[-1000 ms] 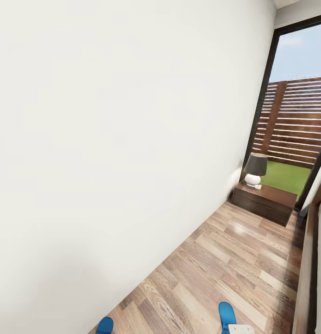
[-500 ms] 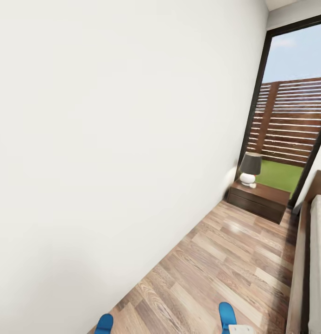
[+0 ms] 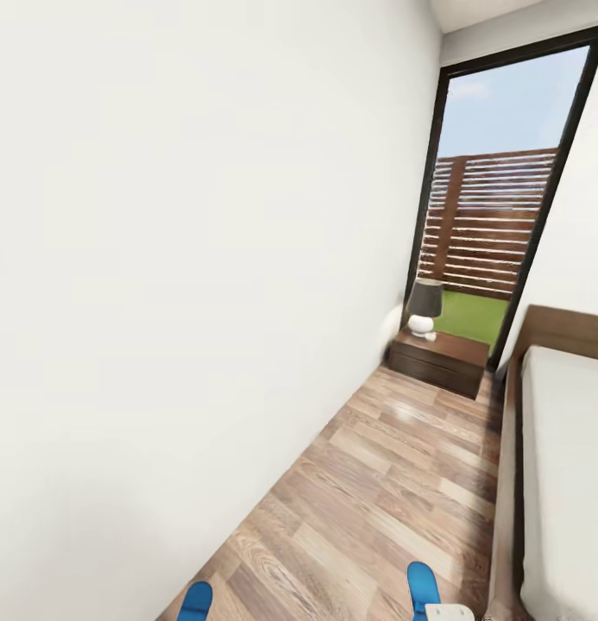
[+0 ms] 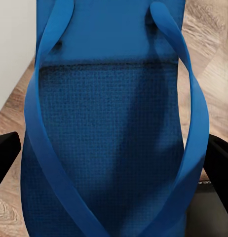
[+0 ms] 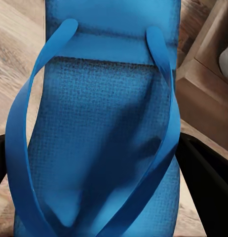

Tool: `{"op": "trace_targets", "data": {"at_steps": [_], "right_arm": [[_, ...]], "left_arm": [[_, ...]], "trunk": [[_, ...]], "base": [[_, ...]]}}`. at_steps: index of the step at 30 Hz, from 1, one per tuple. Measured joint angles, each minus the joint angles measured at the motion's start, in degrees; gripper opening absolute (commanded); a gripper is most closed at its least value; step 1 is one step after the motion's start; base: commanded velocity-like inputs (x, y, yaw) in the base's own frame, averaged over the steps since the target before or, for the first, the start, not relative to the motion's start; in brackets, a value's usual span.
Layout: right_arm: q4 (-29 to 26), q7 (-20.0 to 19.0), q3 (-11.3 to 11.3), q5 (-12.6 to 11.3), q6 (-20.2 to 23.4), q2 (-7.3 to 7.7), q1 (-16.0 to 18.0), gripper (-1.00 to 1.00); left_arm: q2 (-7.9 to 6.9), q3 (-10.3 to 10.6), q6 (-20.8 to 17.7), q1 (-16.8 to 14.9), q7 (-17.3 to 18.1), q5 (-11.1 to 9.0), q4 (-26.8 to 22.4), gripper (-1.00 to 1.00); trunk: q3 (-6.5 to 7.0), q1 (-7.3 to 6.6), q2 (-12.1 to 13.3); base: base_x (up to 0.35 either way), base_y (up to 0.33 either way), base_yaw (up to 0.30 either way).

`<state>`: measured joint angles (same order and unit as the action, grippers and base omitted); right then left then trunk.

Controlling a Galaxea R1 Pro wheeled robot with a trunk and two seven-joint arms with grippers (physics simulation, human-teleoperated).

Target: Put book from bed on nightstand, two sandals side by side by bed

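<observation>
Two blue sandals are off the floor, one in each gripper. From the head view only their tips poke up at the near edge: the left sandal (image 3: pixel 195 600) close to the white wall (image 3: pixel 178 285), the right sandal (image 3: pixel 423 588) nearer the bed (image 3: pixel 564 466), well apart from each other.

The wrist views give what the head view cannot. In the left wrist view the left sandal (image 4: pixel 111 143) lies footbed-up between two black fingers (image 4: pixel 5 153), its straps running in a V; the left gripper (image 4: pixel 114 163) is clamped on its sides. The right wrist view shows the same for the right sandal (image 5: pixel 101 143), pinched between the dark fingers (image 5: pixel 208 182) of the right gripper (image 5: pixel 94 168), with a corner of the brown bed frame (image 5: pixel 205 94) below it.

Only the head view takes in the room: wood-plank floor (image 3: pixel 393 483) running away to a dark nightstand (image 3: pixel 441 360) in the far corner, a lamp (image 3: pixel 424 306) on its top, and behind it a tall black-framed window (image 3: pixel 497 198) with fence and grass. The white mattress lies along the right.
</observation>
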<state>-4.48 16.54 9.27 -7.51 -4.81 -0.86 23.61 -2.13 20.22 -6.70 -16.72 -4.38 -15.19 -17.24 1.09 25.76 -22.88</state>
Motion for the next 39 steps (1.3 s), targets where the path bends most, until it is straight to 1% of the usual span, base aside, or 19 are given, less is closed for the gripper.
{"op": "trace_targets", "data": {"at_steps": [8,18,26,31,39], "right_arm": [[0.0,0.0,0.0,0.0,0.0,-0.02,0.0,-1.00],[0.0,0.0,0.0,0.0,0.0,-0.01,-0.2,-1.00],[0.0,0.0,0.0,-0.1,0.0,-0.01,-0.2,-1.00],[0.0,-0.1,0.0,0.0,0.0,0.00,-0.2,-1.00],[0.0,-0.1,0.0,0.0,0.0,0.01,-0.2,-1.00]], "left_arm": [[-0.01,0.1,0.0,0.0,0.0,0.1,-0.1,-1.00],[0.04,0.4,2.7,0.0,0.0,0.3,-0.1,-1.00],[0.01,0.4,3.0,0.0,0.0,0.3,0.0,-1.00],[0.01,0.4,3.1,0.0,0.0,0.3,0.1,-1.00],[0.05,0.4,3.1,0.0,0.0,0.3,0.1,-1.00]], "trunk": [[0.00,0.00,0.0],[0.00,0.00,0.0],[0.00,0.00,0.0],[0.12,0.00,0.0],[0.50,0.00,0.0]], "base": [[0.000,0.000,-0.065],[0.000,0.000,-0.005],[0.000,0.000,-0.014],[0.000,0.000,-0.151],[0.000,0.000,-0.228]]}}
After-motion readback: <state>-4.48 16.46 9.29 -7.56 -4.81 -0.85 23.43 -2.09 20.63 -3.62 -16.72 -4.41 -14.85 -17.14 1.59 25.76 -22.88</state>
